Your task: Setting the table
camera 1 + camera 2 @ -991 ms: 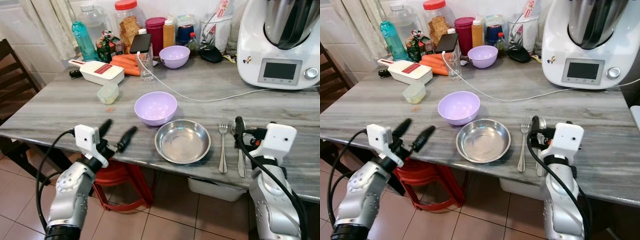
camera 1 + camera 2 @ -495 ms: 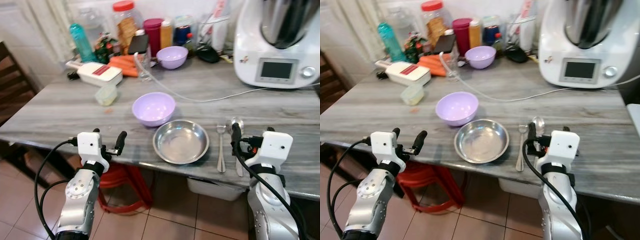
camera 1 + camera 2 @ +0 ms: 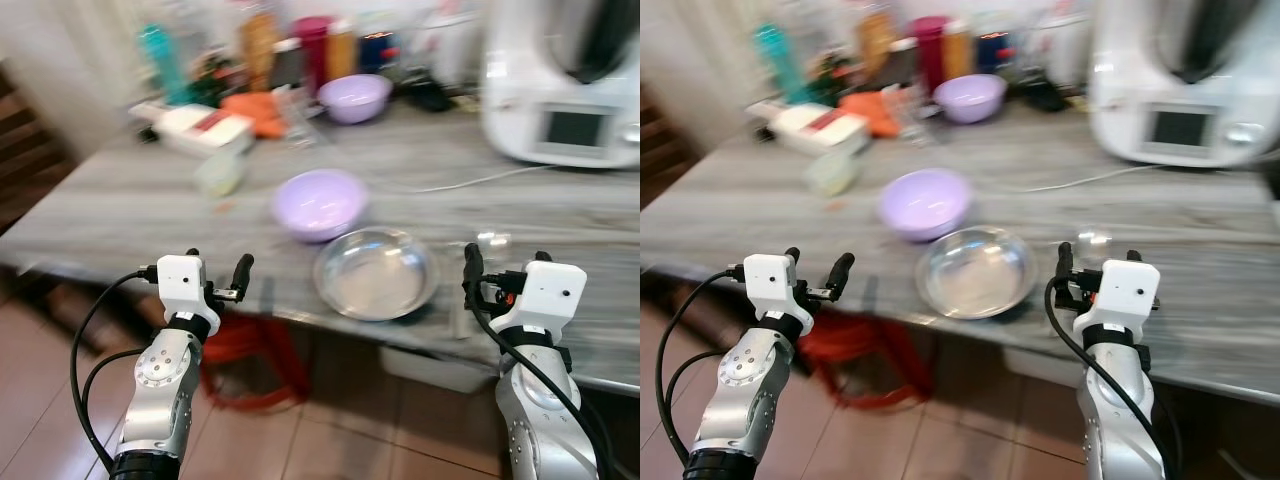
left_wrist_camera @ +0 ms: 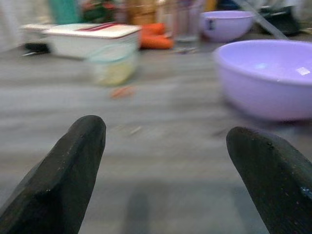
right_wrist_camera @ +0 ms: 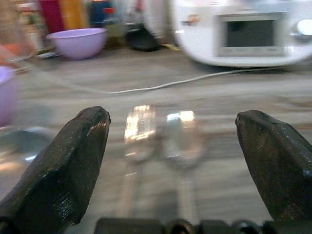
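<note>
While my head camera is blurred, I see the grey worktop (image 3: 120, 205) with a white kitchen machine (image 3: 560, 90) at its far right corner. A steel plate (image 3: 375, 272) lies at the near edge, and a purple bowl (image 3: 318, 203) stands just behind it, to the left. A fork (image 5: 136, 134) and a spoon (image 5: 183, 139) lie side by side, right of the plate. My left gripper (image 3: 218, 268) and right gripper (image 3: 502, 264) hover at the near edge, both jaws wide and empty.
</note>
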Robot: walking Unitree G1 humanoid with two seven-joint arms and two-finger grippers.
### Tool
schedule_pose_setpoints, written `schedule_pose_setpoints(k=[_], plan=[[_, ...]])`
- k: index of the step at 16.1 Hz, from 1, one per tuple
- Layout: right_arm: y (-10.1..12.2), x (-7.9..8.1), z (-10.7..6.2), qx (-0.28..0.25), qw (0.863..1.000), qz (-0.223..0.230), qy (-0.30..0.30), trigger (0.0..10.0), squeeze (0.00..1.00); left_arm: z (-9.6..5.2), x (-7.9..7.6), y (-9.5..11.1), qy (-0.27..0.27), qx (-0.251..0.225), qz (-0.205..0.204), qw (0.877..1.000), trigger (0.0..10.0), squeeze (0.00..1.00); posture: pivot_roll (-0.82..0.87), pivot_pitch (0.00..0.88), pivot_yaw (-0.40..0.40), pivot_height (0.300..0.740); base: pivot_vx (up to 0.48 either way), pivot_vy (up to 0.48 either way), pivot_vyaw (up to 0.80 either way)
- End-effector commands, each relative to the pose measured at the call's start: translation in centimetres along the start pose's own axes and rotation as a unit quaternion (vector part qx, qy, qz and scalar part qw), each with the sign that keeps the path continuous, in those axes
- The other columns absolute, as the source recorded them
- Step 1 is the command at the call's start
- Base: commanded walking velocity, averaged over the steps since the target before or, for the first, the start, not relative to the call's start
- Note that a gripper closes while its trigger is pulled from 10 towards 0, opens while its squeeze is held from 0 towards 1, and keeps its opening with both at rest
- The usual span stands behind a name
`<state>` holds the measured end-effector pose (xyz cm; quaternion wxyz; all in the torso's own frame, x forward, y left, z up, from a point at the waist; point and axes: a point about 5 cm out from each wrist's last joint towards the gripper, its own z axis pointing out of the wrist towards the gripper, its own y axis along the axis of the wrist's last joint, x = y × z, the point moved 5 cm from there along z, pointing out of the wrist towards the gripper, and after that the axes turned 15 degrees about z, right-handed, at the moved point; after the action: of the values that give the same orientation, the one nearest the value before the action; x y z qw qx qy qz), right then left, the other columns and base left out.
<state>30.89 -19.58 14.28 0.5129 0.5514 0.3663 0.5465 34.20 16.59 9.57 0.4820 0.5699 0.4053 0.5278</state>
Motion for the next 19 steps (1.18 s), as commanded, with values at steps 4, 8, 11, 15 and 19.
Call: schedule_pose_setpoints(k=[4, 8, 11, 15, 19], plan=[[-0.2, 0.3, 0.3, 0.007, 1.0, 0.016, -0.004, 10.0, 0.0, -0.1, 0.7, -0.4, 0.009, 0.01, 0.006, 1.0, 10.0, 0.0, -0.1, 0.0, 0.126, 0.74, -0.3, 0.0, 0.0], [-0.4, 0.2, 0.1, 0.008, 1.0, 0.022, -0.013, 10.0, 0.0, -0.3, 0.8, -0.5, 0.008, 0.012, 0.007, 1.0, 10.0, 0.0, -0.1, 0.0, 0.128, 0.74, -0.337, 0.0, 0.0], [-0.9, 0.1, 0.2, 0.02, 0.999, 0.02, -0.024, 10.0, 0.0, -0.3, 0.8, -0.5, 0.006, 0.012, 0.008, 1.0, 10.0, 0.0, -0.1, 0.0, 0.13, 0.74, -0.341, 0.0, 0.0], [-1.2, -0.2, 0.2, 0.021, 0.999, 0.027, -0.027, 10.0, 0.0, -0.3, 0.8, -0.5, 0.005, 0.012, 0.008, 1.0, 10.0, 0.0, -0.1, 0.0, 0.13, 0.74, -0.34, 0.0, 0.0], [-2.0, 0.3, 0.1, 0.044, 0.998, 0.045, -0.02, 10.0, 0.0, -0.3, 0.6, -0.5, 0.001, 0.01, 0.01, 1.0, 10.0, 0.0, -0.1, 0.0, 0.13, 0.74, -0.339, 0.0, 0.0]])
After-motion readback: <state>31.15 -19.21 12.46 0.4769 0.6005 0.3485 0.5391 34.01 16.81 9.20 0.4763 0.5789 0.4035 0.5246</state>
